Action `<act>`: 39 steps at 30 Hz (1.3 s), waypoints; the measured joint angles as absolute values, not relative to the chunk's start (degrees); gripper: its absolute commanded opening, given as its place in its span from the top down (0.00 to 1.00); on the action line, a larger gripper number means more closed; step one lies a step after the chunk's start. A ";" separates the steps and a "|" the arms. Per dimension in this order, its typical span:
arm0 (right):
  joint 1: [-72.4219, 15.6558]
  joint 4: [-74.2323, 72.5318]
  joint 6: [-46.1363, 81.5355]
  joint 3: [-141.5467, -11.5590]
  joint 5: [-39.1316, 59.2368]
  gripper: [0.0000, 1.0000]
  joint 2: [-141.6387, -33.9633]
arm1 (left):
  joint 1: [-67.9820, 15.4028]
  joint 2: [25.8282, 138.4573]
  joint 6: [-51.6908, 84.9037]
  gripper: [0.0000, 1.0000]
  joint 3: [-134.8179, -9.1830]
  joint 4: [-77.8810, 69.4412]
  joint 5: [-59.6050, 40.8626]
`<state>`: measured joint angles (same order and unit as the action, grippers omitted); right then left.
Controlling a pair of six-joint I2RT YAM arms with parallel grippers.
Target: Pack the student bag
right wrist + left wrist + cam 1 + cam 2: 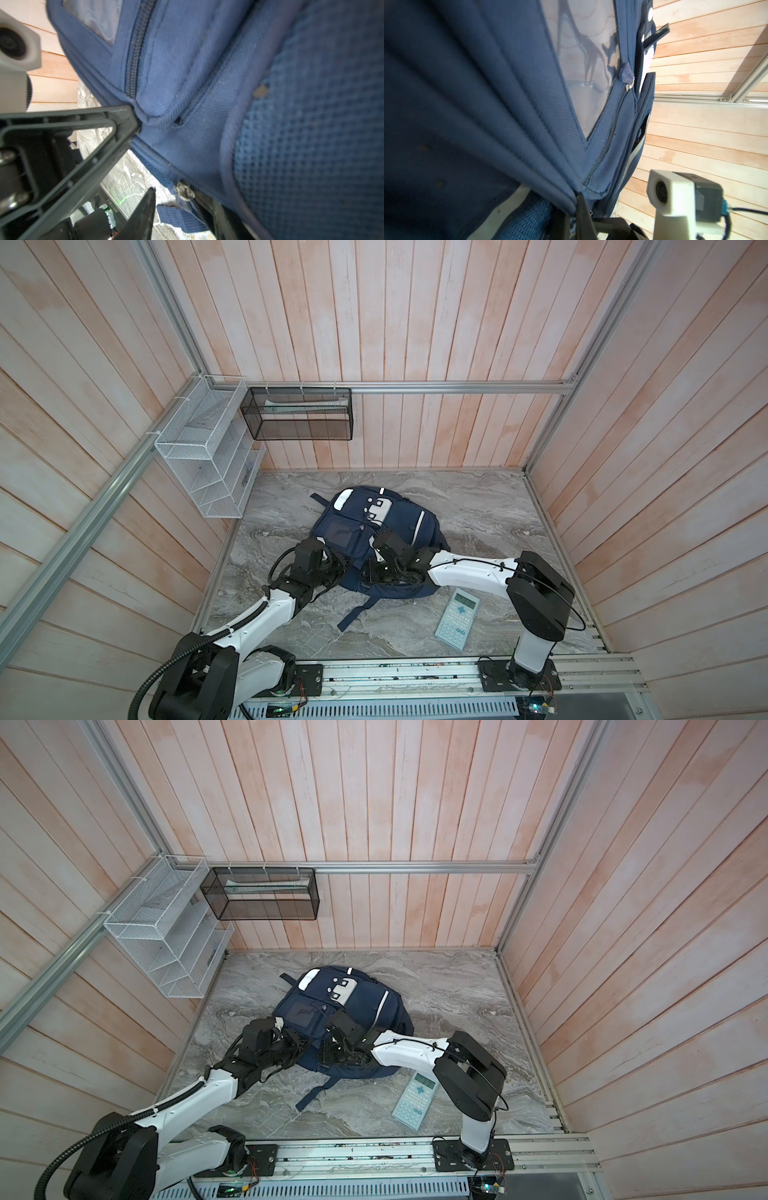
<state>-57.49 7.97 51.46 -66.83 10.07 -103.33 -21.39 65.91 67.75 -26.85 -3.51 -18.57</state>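
Your left gripper (579,200) is clamping tight on a fold of the student bag (401,526), right at the corner where the front pocket's zipper (602,149) is ending. You can see the navy fabric bunching into the pinch in the left wrist view. From the right wrist view its grey finger frame (83,133) is pressing into that same seam. Your right gripper (182,207) is sitting partly spread at the bag's near edge and isn't gripping anything. One dark finger (145,207) is showing clear of a small metal zipper pull (185,192), and the blurry dark shape on the pull's other side is looking like the second finger, though I can't say for sure. The bag itself is lying front-up in the middle of the grey marble tabletop (498,510) in both top views, with its white buckled flap (380,506) pointing toward the back wall and both arms crowding its near end. A pale blue calculator (457,620) is lying on the marble near the bag's near corner, and one dark strap (353,614) is trailing out toward the rail.
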 measured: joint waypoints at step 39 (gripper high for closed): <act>-55.44 7.92 45.12 -56.84 7.49 0.64 -92.73 | -20.36 72.55 64.88 1.00 -30.13 -7.35 -30.28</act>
<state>-55.44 7.92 45.12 -56.84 7.49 -92.73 -20.36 72.55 64.88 -30.13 -7.35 -30.28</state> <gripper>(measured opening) 0.312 0.063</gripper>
